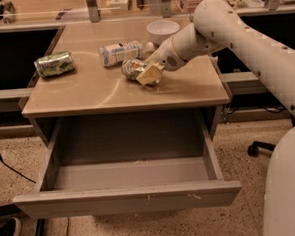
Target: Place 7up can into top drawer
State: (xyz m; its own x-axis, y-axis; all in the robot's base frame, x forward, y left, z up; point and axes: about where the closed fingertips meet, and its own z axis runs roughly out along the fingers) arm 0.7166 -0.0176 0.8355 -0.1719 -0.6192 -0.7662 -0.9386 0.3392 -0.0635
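The 7up can [130, 68], small, silvery-white and dented, lies on its side near the middle of the tan tabletop [95, 90]. My gripper [149, 74] is down at the can's right end and touches it, with the white arm reaching in from the upper right. The can rests on the tabletop. The top drawer [127, 198] is pulled fully open below the tabletop. Its grey inside holds nothing.
An all-green can [54, 64] lies at the tabletop's left edge. A white-labelled plastic bottle [121, 52] lies just behind the 7up can. A white bowl [163, 31] stands at the back right. My arm's bulk fills the right side.
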